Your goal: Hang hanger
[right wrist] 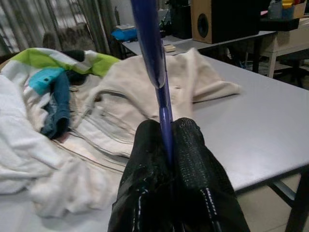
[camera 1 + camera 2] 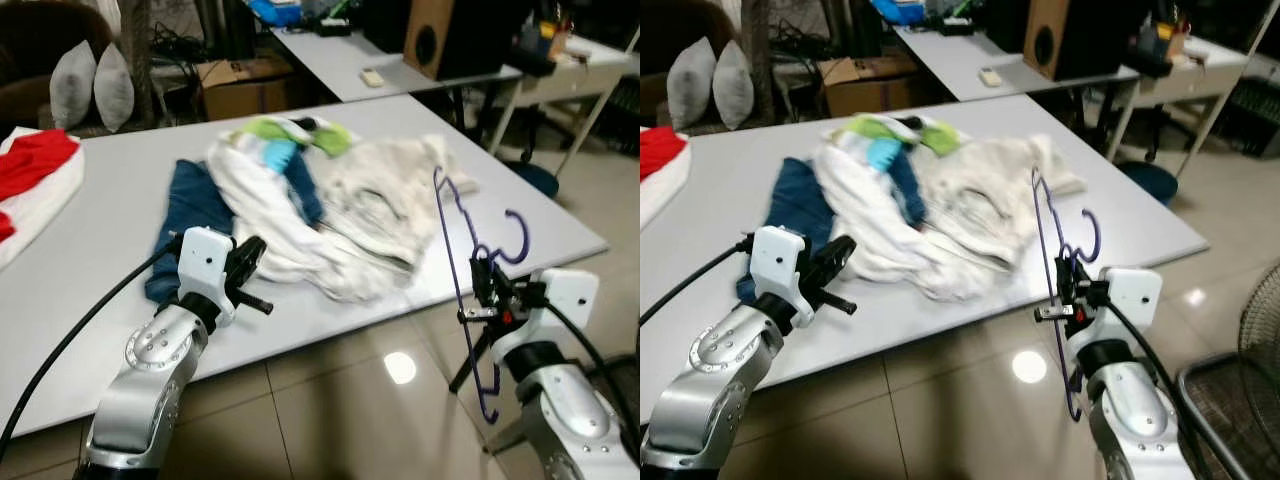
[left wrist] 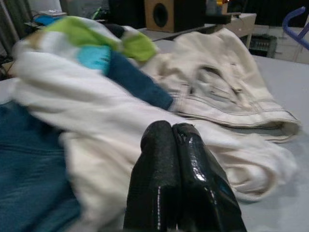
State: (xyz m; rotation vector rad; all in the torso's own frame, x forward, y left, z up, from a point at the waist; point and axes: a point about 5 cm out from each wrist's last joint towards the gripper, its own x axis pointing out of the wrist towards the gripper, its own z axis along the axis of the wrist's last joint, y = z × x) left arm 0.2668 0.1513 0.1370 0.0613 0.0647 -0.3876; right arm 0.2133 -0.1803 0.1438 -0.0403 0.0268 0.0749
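Hanger (image 2: 462,262) pinched in right claw (image 2: 487,283) beside piled clothes (image 2: 330,205); left claw (image 3: 175,159) closed, empty.

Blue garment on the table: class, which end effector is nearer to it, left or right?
Left. The left end effector hovers at the blue garment, at its near edge. The right end effector, shut on the purple hanger, is off the table's right corner.

Head eyes look down over the table (image 2: 120,200); both wrist views sit low, close, sharing its clothes pile (image 2: 310,205)
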